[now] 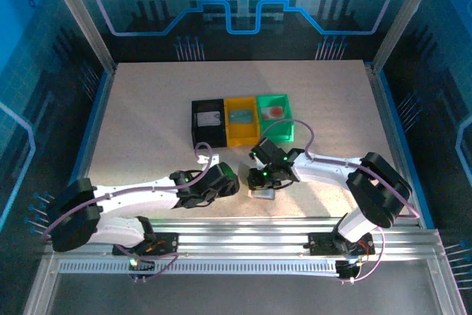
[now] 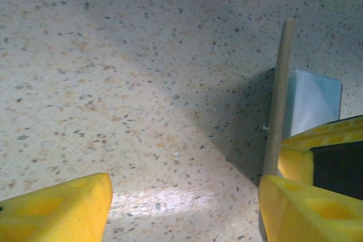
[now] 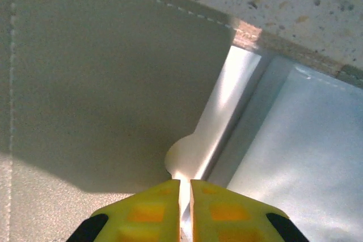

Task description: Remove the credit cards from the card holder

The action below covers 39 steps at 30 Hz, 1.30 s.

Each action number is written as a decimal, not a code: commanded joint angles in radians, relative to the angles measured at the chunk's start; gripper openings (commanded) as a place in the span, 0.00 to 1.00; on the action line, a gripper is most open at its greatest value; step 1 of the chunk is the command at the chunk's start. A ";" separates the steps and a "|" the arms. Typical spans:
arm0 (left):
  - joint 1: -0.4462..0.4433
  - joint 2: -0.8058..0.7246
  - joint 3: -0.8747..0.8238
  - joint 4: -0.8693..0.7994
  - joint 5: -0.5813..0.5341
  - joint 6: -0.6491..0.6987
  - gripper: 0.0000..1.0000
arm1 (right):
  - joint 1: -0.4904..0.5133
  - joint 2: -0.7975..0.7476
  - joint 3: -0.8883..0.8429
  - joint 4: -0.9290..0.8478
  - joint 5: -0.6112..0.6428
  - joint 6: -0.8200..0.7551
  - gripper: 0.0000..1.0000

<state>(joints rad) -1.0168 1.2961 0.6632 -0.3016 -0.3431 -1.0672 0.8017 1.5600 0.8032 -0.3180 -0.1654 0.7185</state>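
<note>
Extraction looks part done. The small flat grey folding card holder (image 1: 263,194) lies on the speckled bench (image 1: 147,123) close to the arm bases, with one flap (image 2: 281,94) standing on edge. The right pincer (image 3: 185,188) is pinched on what looks like a thin pale card (image 3: 215,111) poking from the holder's pocket. The left pincer (image 2: 184,196) has its fingers apart, one just beside that flap. The next move probably calls for steadying the holder and drawing the card straight out along the slot.
</note>
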 commanded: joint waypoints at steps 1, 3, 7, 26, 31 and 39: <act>-0.008 0.054 0.059 -0.012 0.022 0.000 0.70 | -0.013 -0.026 -0.016 0.014 -0.004 0.013 0.11; -0.009 0.066 0.070 -0.013 0.025 -0.002 0.71 | -0.013 -0.029 -0.020 0.015 0.000 0.010 0.11; -0.021 0.037 0.072 -0.026 -0.014 -0.017 0.74 | -0.014 -0.028 -0.026 0.017 0.008 0.009 0.11; -0.035 0.169 0.151 -0.082 -0.045 0.000 0.70 | -0.016 -0.033 -0.044 0.032 0.007 0.011 0.10; -0.030 0.208 0.176 -0.129 -0.053 -0.002 0.61 | -0.018 -0.057 -0.057 0.033 0.009 0.011 0.10; -0.004 0.281 0.165 -0.124 0.002 -0.015 0.43 | -0.025 -0.116 -0.073 0.001 0.028 0.002 0.10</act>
<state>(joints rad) -1.0290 1.5482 0.8127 -0.3912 -0.3695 -1.0771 0.7929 1.4837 0.7502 -0.2935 -0.1566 0.7185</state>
